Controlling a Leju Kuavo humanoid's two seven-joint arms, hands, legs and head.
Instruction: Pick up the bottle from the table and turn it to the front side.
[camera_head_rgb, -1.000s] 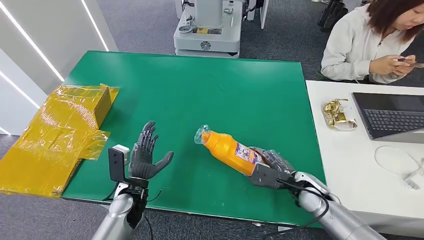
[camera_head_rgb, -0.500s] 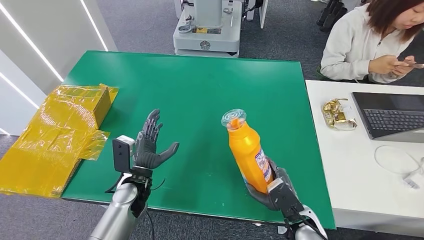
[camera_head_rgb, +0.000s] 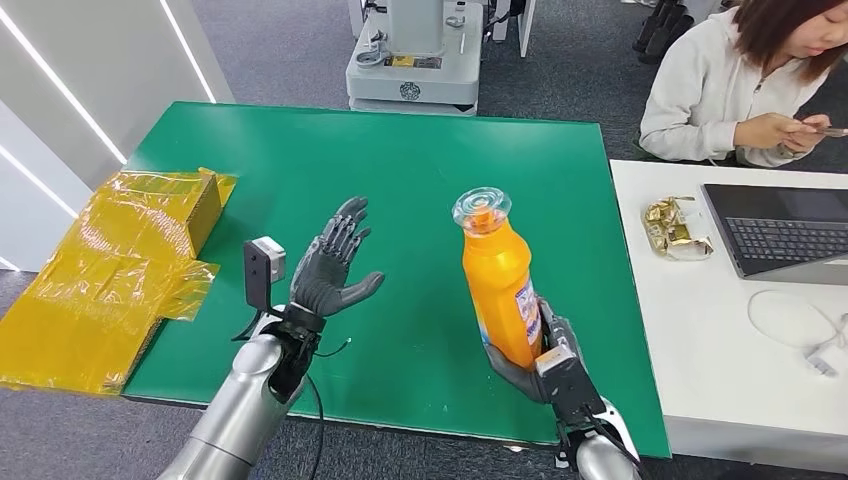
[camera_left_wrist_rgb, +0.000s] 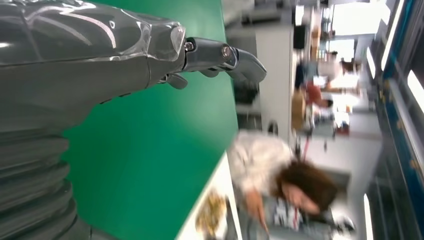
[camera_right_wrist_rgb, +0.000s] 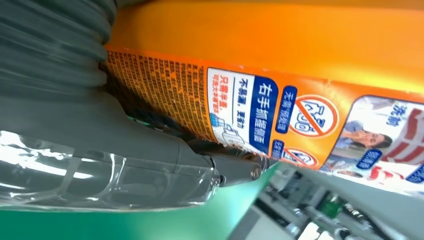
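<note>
orange bottle held upright in the right hand above the green table

the right hand (camera_head_rgb: 535, 362) grips the lower body of the orange bottle (camera_head_rgb: 497, 281), which stands nearly upright, clear cap on top, over the near right part of the green table (camera_head_rgb: 400, 180); its printed label (camera_right_wrist_rgb: 260, 111) faces the wrist camera. the left hand (camera_head_rgb: 330, 272) hovers apart to the left, fingers spread, holding nothing.

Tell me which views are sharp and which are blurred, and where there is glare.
Head view: sharp, even light, with glare on the yellow wrap and on the clear cap of the bottle. Left wrist view: the left hand is sharp, with a sheen on its cover; the person and the room behind are blurred. Right wrist view: the bottle label is sharp enough to read; the background is soft.
</note>
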